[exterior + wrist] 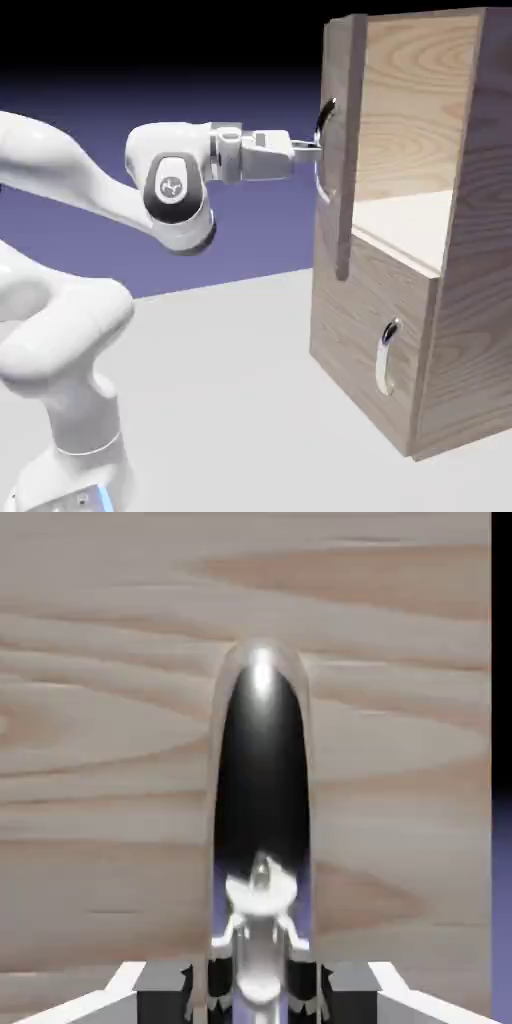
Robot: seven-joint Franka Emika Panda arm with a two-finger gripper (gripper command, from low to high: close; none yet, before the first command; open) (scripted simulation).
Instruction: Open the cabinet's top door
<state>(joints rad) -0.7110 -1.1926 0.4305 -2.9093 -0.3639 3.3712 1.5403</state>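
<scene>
The claw (307,151) is clamped on the long silver handle (320,150) of the top door (343,150), the handle showing between its fingertips in the hand view. The door stands swung partly out from the cabinet (475,250), at the cabinet's left side in the exterior view, with the upper compartment (415,110) exposed; the lower door (372,320) is closed. In my judgement the task is only partly done, and the step in hand is to continue the swing. It is best done by drawing the handle along the arc set by the hinge, turning the wrist with the door so that the fingers remain square to the panel. A straight pull would risk twisting the grip or letting the curved bar slide through (polished metal gives little purchase). Pressure should be firm and the pace slow, and any release made only once the door has come to rest, backing straight off the handle. As to pose, the arm (75,175) reaches across from the exterior view's left, its forearm sloping down to the wrist, and the hand (250,155) lies nearly level, pointed at the door's outer face, above the worktop (230,390).
</scene>
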